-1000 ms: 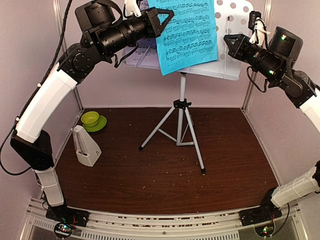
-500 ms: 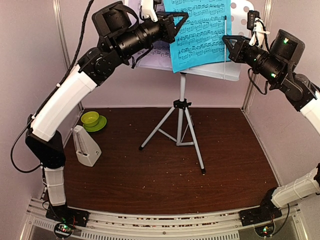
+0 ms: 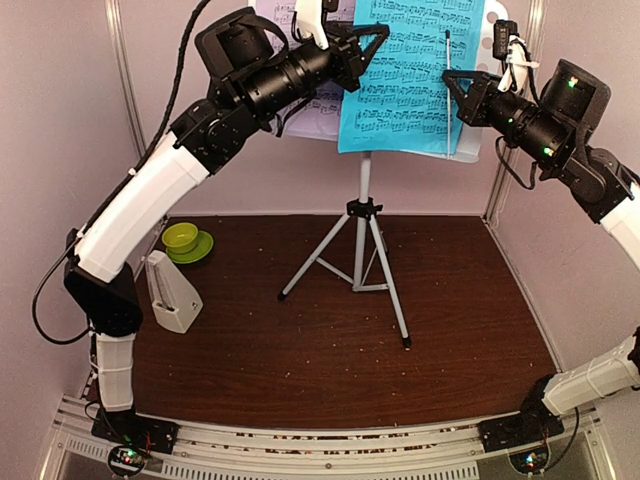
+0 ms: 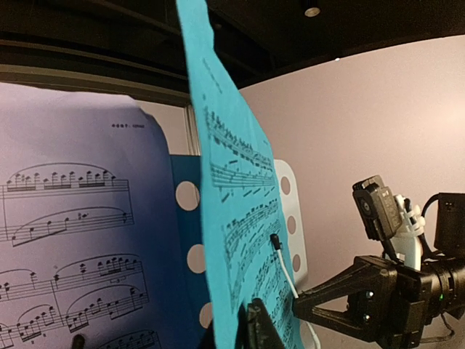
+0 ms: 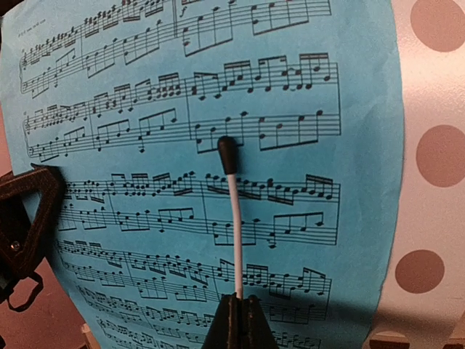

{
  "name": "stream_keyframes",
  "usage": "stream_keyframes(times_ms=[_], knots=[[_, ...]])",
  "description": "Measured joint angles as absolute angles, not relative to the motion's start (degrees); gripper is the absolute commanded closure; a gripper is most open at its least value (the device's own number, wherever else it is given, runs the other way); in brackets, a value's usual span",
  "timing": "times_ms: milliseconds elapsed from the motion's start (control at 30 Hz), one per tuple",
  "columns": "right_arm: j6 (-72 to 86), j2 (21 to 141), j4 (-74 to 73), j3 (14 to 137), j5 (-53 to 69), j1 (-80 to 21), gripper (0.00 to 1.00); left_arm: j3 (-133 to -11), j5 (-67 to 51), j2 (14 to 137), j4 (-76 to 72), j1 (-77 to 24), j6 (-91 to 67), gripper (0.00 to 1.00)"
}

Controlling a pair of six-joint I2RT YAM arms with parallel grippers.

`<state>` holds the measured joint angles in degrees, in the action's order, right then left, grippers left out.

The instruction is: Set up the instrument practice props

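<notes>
1. I am driving a robot test booth, not a lived-in room: plain pale walls close in behind and beside the music stand.
2. Bare aluminium frame posts rise behind the stand.
3. In front of the stand, a slotted metal rail carries the arm bases and exposed wiring.

A dark brown table is seen, strewn with pale specks. A music stand's tripod is planted mid-table. A white metronome is stood near the left edge, with a green bowl set on a saucer behind it.

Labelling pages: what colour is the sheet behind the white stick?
Cyan sheet, clearest in right wrist view.
</notes>
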<state>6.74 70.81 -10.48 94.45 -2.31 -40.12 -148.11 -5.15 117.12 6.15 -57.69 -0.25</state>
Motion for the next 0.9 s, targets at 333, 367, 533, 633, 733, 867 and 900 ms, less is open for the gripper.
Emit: stream_keyframes(times_ms=[333, 367, 533, 633, 733, 867, 900], knots=[[6.79, 70.78, -9.02, 93.47, -1.34, -40.1, 1.0, -148.94, -6.42, 119.9, 3.01, -57.69, 1.04, 1.0], [6.79, 70.78, -8.97, 93.45, -1.3, -40.07, 1.0, -148.94, -6.44, 120.11, 2.94, -57.69, 1.04, 1.0], [6.79, 70.78, -8.73, 93.34, -0.8, -40.1, 1.0, -149.49, -6.52, 121.1, 1.37, -57.56, 0.99, 1.0], [6.81, 70.78, -8.62, 93.27, -0.14, -40.1, 1.0, -150.69, -6.7, 122.02, -0.32, -57.23, 0.91, 1.0], [6.85, 70.78, -8.45, 93.23, 0.21, -40.1, 1.0, -150.87, -6.72, 122.48, -1.67, -56.95, 0.56, 0.99], [7.18, 70.78, -8.29, 93.1, 0.67, -40.1, 1.0, -150.89, -7.29, 122.93, -3.05, -56.82, -0.14, 0.99], [7.22, 70.78, -8.27, 93.1, 0.71, -40.1, 1.0, -150.89, -7.51, 123.02, -3.03, -56.82, -0.23, 0.98]])
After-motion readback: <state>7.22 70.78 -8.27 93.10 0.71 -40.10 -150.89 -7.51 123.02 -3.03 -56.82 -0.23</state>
